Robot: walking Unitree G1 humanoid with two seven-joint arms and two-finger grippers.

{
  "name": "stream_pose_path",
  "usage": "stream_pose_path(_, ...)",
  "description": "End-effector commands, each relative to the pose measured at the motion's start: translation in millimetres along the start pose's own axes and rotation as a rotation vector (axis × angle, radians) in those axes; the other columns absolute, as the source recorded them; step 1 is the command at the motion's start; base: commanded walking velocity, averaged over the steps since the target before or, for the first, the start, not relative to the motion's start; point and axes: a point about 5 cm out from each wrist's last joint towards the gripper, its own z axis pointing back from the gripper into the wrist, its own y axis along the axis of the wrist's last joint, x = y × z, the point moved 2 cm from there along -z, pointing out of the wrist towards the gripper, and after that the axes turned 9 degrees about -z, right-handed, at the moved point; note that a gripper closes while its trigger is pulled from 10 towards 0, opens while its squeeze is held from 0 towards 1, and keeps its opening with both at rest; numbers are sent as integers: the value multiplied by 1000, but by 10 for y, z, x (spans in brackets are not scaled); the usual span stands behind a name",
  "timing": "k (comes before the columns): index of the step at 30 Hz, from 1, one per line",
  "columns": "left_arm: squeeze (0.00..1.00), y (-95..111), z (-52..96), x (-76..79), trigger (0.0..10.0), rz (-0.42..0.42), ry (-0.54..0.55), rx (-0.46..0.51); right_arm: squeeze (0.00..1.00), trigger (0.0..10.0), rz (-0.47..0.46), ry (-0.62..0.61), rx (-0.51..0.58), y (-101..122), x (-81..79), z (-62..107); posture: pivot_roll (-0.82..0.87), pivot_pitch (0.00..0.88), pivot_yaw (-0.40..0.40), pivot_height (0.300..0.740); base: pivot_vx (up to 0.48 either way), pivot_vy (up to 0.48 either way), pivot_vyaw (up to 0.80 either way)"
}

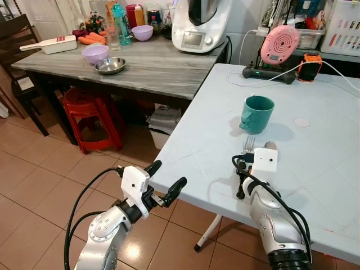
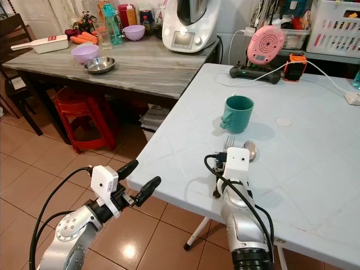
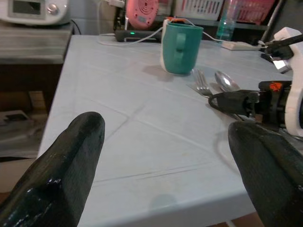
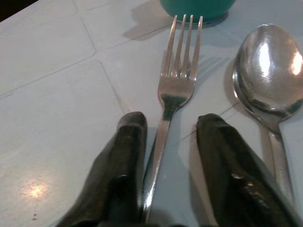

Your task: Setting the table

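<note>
- Your landmark is the teal mug (image 1: 257, 113), upright on the pale blue desk (image 1: 315, 169), handle turned toward the desk's left edge.
- Beyond that left edge you have a grey wood-grain desk (image 1: 152, 64) on a terracotta tiled floor (image 1: 34, 174), with a red plastic stool (image 1: 93, 115) under it.
- On the near side of the mug lie a fork (image 4: 176, 80) and a spoon (image 4: 267, 71), side by side, tines and bowl toward the mug, spoon to the fork's right.
- Your right tool (image 4: 170, 127) sits low on the pale desk, fingers narrowly apart astride the fork's handle; the handle runs between them near the left finger, and whether it is gripped cannot be told. The handle ends are hidden under the tool.
- Your left tool (image 1: 164, 180) hangs off the desk's near left edge over the floor, fingers spread wide, holding nothing.
- Far behind the mug: a pink round appliance (image 1: 279, 44) on a black base, white cables.
- On the grey desk: a lilac bowl (image 1: 95, 54), a steel bowl (image 1: 110, 66), a white kitchen machine (image 1: 198, 25); their contents cannot be made out.
</note>
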Motion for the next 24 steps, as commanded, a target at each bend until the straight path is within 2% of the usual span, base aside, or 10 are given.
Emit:
stream_pose_path(1,0,45,-11,3,10000,4,-38,7,0,0,-6,-44,-84,-193,93,3,-19,0,73,740,0,0,0)
stream_pose_path(11,0,53,-3,51,10000,14,-112,-7,0,0,-21,-60,-118,-303,144,36,-19,0,74,740,0,0,0)
stream_pose_path(24,0,50,8,40,10000,13,-114,-13,0,0,-58,-59,-120,-310,121,19,-9,0,67,740,0,0,0)
